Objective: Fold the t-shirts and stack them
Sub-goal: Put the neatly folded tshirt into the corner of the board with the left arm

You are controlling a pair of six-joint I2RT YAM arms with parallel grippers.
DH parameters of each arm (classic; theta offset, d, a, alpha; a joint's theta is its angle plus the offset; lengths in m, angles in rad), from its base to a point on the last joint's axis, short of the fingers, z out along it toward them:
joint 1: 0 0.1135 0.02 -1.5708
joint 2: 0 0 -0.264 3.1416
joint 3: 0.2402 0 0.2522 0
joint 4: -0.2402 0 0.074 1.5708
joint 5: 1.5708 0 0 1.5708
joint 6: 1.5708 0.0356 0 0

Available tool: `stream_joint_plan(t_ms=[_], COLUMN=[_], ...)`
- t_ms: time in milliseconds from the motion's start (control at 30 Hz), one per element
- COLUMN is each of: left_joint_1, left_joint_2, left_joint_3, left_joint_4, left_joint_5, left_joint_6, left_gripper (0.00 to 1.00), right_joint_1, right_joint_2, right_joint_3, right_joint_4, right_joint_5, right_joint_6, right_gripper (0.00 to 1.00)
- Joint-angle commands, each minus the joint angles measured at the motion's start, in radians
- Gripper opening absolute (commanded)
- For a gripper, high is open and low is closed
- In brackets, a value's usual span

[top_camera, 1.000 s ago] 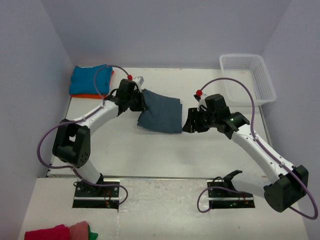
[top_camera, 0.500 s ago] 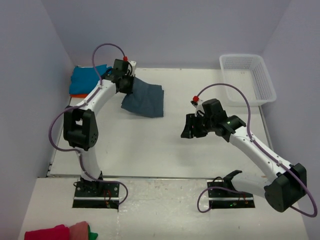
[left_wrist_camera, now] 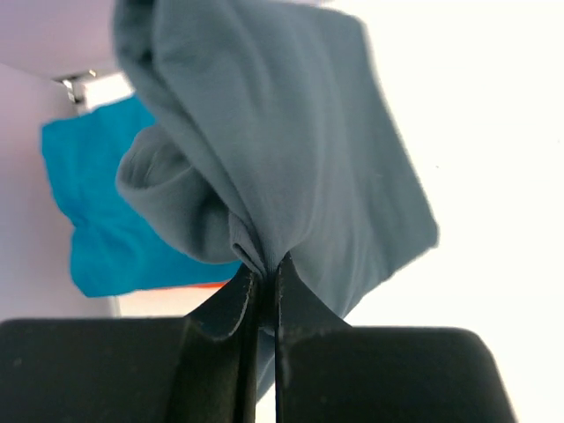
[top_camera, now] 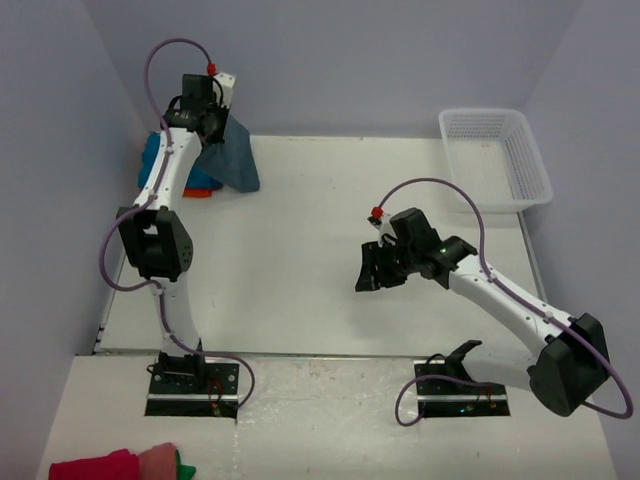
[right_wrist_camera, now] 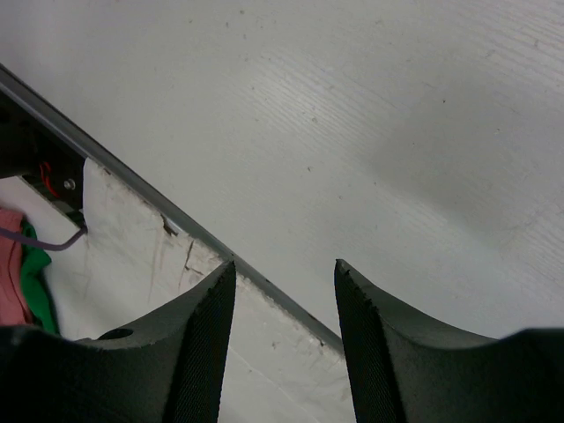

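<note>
left claw [left_wrist_camera: 261,264] clenched on slate-blue t-shirt [top_camera: 236,160], cloth hanging at its five o'clock, right claw [right_wrist_camera: 284,269] spread, empty

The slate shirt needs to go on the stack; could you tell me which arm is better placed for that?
Left: the left tool is shut on the slate shirt, by the turquoise shirt; the right tool is open over the table, far off.

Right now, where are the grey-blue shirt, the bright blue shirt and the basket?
grey-blue shirt [left_wrist_camera: 291,150]: left wrist view, hanging cloth's middle
bright blue shirt [left_wrist_camera: 92,211]: left wrist view, flat middle
basket [top_camera: 533,158]: top view, right wall
</note>
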Motion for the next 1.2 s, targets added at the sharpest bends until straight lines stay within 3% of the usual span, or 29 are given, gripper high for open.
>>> stream_joint_plan(t_ms=[0, 333, 800, 1167], left_joint_1=[-0.004, 0.009, 0.014, 0.017], left_joint_2=[0.03, 0.07, -0.08, -0.104], left_joint_3=[0.089, 0.206, 0.174, 0.188], left_joint_4=[0.012, -0.01, 0.003, -0.002], left_joint_5=[-0.006, -0.003, -0.013, -0.032], left_joint_6=[0.081, 0.139, 0.136, 0.147], left_gripper=[0.0, 0.0, 0.0, 0.0], right_joint_1=[0.003, 0.004, 0.009, 0.014], right_joint_2=[0.025, 0.062, 0.079, 0.076], right_joint_3=[-0.009, -0.044, -0.046, -0.049], right_joint_4=[0.008, 0.026, 0.028, 0.018], right_joint_5=[-0.009, -0.017, -0.012, -0.007], right_joint_6=[0.007, 0.017, 0.015, 0.017], right_gripper=[0.5, 0.5, 0.5, 0.5])
